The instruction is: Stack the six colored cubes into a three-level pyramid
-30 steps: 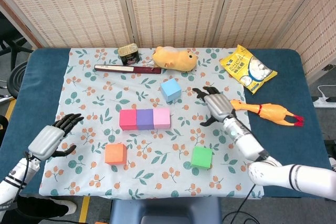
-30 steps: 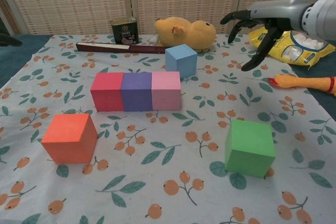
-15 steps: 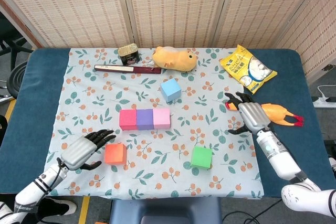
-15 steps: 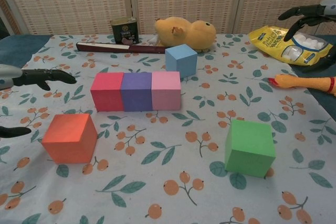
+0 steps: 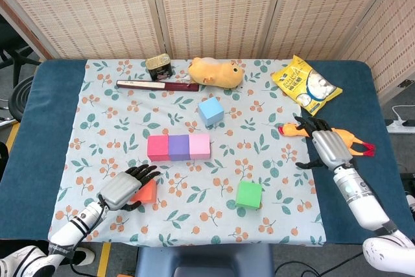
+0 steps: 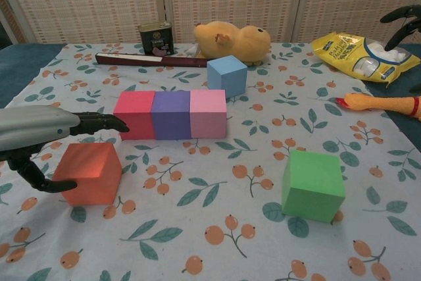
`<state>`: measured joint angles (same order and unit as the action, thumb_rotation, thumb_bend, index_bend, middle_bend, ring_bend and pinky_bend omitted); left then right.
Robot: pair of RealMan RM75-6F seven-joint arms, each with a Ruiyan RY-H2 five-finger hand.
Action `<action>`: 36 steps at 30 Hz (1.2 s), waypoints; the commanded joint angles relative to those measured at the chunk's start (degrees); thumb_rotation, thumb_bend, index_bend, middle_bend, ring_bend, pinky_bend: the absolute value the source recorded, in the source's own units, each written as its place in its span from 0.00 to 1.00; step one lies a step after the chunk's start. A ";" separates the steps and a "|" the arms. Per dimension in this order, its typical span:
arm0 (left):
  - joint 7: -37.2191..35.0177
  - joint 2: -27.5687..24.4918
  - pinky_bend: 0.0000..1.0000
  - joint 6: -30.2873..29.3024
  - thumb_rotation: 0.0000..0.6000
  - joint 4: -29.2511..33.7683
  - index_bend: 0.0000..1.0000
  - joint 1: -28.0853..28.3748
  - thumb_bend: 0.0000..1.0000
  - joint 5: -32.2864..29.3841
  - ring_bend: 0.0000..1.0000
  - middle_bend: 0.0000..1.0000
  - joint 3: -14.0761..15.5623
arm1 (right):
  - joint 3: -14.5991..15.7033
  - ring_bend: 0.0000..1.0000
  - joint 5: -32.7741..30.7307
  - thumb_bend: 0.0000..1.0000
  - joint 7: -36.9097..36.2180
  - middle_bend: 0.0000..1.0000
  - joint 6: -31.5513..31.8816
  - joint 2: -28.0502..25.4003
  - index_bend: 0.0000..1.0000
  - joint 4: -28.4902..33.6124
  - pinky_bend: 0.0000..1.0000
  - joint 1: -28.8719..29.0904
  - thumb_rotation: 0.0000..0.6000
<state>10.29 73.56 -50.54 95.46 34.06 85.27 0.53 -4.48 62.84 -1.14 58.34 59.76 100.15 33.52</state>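
Fingers (image 6: 105, 123) of the left hand (image 5: 120, 191) spread, empty, over the orange foam cube (image 6: 89, 172); beyond them, only the red-purple-pink base row (image 6: 171, 114) stands finished.

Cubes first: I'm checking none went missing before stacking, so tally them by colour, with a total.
Red cube: 1
Purple cube: 1
Pink cube: 1
Blue cube: 1
Orange cube: 1
Green cube: 1
Total: 6

Head cam high, top-down; chest cam low, close; shared cubes (image 5: 178, 146).
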 commanded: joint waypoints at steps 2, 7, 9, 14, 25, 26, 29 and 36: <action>2.88 0.82 0.21 0.34 1.00 0.68 0.02 -0.04 0.33 -2.75 0.04 0.02 -0.21 | -0.28 0.00 0.62 0.00 -0.39 0.21 -0.76 0.17 0.00 -0.47 0.00 -0.41 1.00; 4.52 1.51 0.29 0.05 1.00 1.48 0.03 -0.50 0.33 -5.67 0.09 0.07 -0.15 | -0.89 0.00 0.97 0.00 -0.54 0.21 -1.60 0.43 0.00 -0.97 0.00 -0.64 1.00; 4.68 1.93 0.33 -0.54 1.00 1.49 0.04 -0.80 0.33 -6.44 0.12 0.09 -0.24 | -1.13 0.00 1.00 0.00 -0.39 0.21 -1.85 0.48 0.00 -0.99 0.00 -0.70 1.00; 5.02 2.47 0.38 -0.80 1.00 1.01 0.09 -0.95 0.33 -7.50 0.18 0.15 -0.07 | -1.69 0.00 0.80 0.00 -0.10 0.21 -2.49 0.55 0.00 -1.03 0.00 -0.78 1.00; 2.66 3.08 0.60 -5.20 1.00 0.59 0.31 -2.19 0.32 -5.90 0.38 0.35 -0.73 | -2.74 0.00 0.47 0.00 0.54 0.21 -3.27 0.56 0.00 -0.63 0.00 -1.08 1.00; 1.93 2.44 0.60 -5.50 1.00 1.21 0.31 -2.15 0.31 -5.52 0.38 0.35 -0.95 | -2.84 0.00 0.50 0.00 0.53 0.21 -3.21 0.50 0.00 -0.52 0.00 -1.15 1.00; -1.07 -0.40 0.60 -6.27 1.00 3.59 0.31 -1.69 0.31 -4.57 0.38 0.36 -2.30 | -3.08 0.00 0.78 0.00 0.49 0.21 -2.93 0.16 0.00 -0.07 0.00 -1.45 1.00; -5.82 -5.76 0.56 -4.79 1.00 5.46 0.30 3.01 0.32 -5.66 0.36 0.34 -9.28 | -3.49 0.00 1.17 0.00 0.28 0.21 -2.50 -0.39 0.00 0.54 0.00 -2.17 1.00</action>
<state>5.93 68.94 -56.41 100.79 35.29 80.18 -6.85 -7.95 63.99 -0.83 55.82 59.40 100.67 31.37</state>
